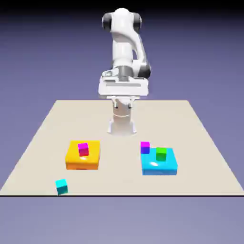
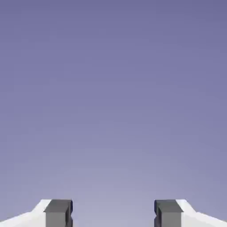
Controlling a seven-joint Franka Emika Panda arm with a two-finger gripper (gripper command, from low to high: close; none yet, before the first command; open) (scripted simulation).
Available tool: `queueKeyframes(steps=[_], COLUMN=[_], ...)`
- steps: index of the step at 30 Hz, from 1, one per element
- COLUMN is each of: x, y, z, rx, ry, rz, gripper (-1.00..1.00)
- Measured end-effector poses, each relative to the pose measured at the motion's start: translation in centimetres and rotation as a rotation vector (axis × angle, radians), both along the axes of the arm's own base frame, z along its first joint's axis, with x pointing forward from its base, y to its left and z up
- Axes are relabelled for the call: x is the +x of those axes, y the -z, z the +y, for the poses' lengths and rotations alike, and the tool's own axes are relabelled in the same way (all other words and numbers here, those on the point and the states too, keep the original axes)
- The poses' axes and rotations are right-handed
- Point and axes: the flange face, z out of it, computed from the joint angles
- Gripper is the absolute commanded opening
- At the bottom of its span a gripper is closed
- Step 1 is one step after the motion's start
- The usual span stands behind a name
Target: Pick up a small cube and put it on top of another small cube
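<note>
The small teal cube (image 1: 61, 186) lies alone near the table's front edge, at the exterior view's left. The other small cube (image 1: 145, 147), magenta on top with violet-blue sides, stands on the table against the far left corner of the blue slab (image 1: 159, 165). My gripper (image 1: 123, 101) hangs high above the back of the table, close to the robot's base and far from both cubes. In the hand view the gripper (image 2: 113, 215) is open, its grey fingertips (image 2: 58, 213) wide apart with only the plain backdrop between them.
An orange slab (image 1: 83, 159) at the left carries a magenta cube with pink-red sides (image 1: 83, 149). A green cube (image 1: 161, 153) sits on the blue slab. The robot's base (image 1: 122, 125) stands behind the two slabs.
</note>
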Motion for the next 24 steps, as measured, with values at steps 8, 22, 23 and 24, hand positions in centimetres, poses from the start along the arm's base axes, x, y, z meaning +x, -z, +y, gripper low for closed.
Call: queueKeyframes(steps=[8,22,23,24], x=[5.9,11.2,11.4,11.6], y=[6.3,19.2,19.9,20.7], z=[-5.9,-16.9,-17.7,-18.5], rx=[0.012,-0.021,-0.027,-0.034], ry=[-0.03,-0.133,-0.143,-0.153], rz=[0.257,0.624,0.645,0.665], gripper=[0.0,0.0,0.0,0.0])
